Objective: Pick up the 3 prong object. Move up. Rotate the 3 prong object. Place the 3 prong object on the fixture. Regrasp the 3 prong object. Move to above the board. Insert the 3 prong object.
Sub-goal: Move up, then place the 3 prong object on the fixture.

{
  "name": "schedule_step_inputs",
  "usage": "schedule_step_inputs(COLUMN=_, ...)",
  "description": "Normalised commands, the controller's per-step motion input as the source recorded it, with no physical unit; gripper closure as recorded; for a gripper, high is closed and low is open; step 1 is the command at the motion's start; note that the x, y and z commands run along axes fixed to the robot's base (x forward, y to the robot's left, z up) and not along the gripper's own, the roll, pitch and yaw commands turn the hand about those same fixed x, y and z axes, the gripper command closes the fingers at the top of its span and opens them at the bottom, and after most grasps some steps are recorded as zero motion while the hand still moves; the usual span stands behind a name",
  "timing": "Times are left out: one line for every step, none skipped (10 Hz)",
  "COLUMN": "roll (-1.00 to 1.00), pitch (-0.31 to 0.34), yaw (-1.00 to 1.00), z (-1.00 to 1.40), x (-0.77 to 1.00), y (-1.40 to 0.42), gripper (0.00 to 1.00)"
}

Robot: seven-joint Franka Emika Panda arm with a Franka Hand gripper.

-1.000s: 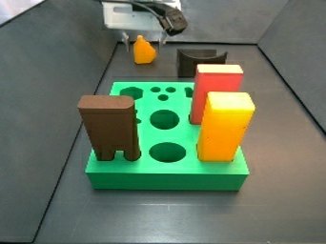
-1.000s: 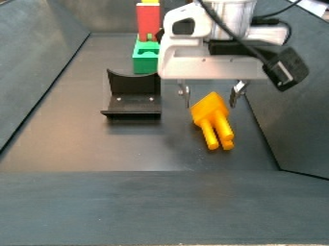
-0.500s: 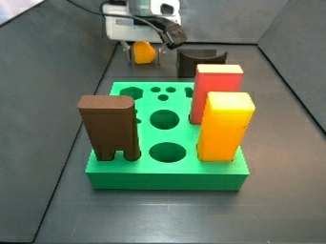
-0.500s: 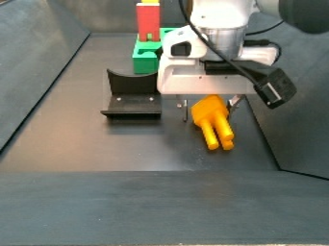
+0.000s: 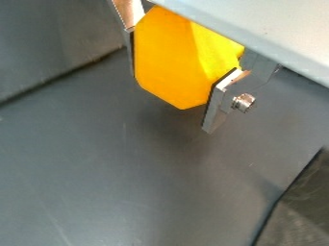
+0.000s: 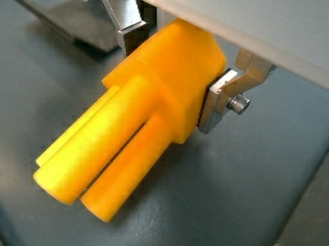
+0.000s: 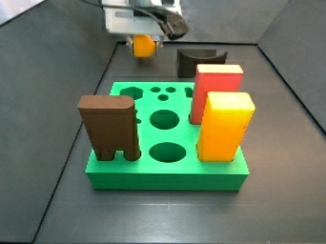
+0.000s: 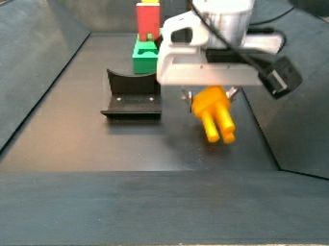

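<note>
The 3 prong object (image 8: 213, 117) is a small yellow-orange piece, and its prongs point away from the gripper in a wrist view (image 6: 122, 154). My gripper (image 8: 210, 96) is shut on its thick end. In both wrist views the silver fingers (image 5: 228, 96) (image 6: 218, 96) press its two sides. In a side view the gripper (image 7: 144, 40) holds the piece (image 7: 144, 47) at the far end, left of the dark fixture (image 7: 200, 61). The fixture (image 8: 131, 94) stands apart from the gripper. The green board (image 7: 166, 173) lies nearer the front.
On the board stand a tall brown two-legged block (image 7: 110, 126), a red block (image 7: 216, 91) and a tall yellow-orange block (image 7: 226, 126). Round holes (image 7: 166, 119) lie between them. Dark sloping walls (image 8: 38, 77) close in the floor on both sides.
The gripper came down over the 3 prong object and shut on it. The piece now sits slightly higher in both side views than half a second ago.
</note>
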Motion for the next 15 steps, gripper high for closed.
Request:
schedule_step_inputs(roll=0.04, pitch=0.046, yaw=-0.02, z=0.42, x=-0.02, y=0.0, gripper=1.0)
schedule_step_inputs(roll=0.06, pitch=0.05, yaw=-0.02, z=0.28, x=-0.02, y=0.0, gripper=1.0)
schedule_step_inputs(roll=0.0, pitch=0.0, yaw=0.0, z=1.0, x=0.0, y=0.0, gripper=1.0)
schedule_step_inputs(roll=0.01, pitch=0.001, yaw=0.0, z=1.0, x=0.0, y=0.0, gripper=1.0)
schedule_step_inputs(roll=0.03, pitch=0.014, yaw=-0.01, z=1.0, x=-0.01, y=0.0, gripper=1.0)
schedule_step_inputs(roll=0.04, pitch=0.018, yaw=-0.01, z=1.0, x=-0.01, y=0.0, gripper=1.0)
schedule_step_inputs(roll=0.06, pitch=0.027, yaw=-0.01, z=1.0, x=-0.02, y=0.0, gripper=1.0)
schedule_step_inputs(roll=0.07, pitch=0.035, yaw=-0.01, z=1.0, x=-0.03, y=0.0, gripper=1.0)
schedule_step_inputs(roll=0.08, pitch=0.04, yaw=0.0, z=1.0, x=-0.03, y=0.0, gripper=1.0)
schedule_step_inputs(roll=0.09, pitch=0.043, yaw=0.01, z=1.0, x=-0.03, y=0.0, gripper=1.0)
schedule_step_inputs(roll=0.1, pitch=0.048, yaw=0.01, z=0.87, x=-0.03, y=0.0, gripper=1.0)
schedule_step_inputs(roll=0.1, pitch=0.055, yaw=0.02, z=0.73, x=-0.02, y=0.0, gripper=1.0)
schedule_step_inputs(roll=0.11, pitch=0.069, yaw=0.02, z=0.53, x=-0.01, y=0.0, gripper=1.0)
schedule_step_inputs(roll=0.11, pitch=0.079, yaw=0.03, z=0.38, x=-0.01, y=0.0, gripper=1.0)
schedule_step_inputs(roll=0.1, pitch=0.083, yaw=0.03, z=0.23, x=0.0, y=0.0, gripper=1.0)
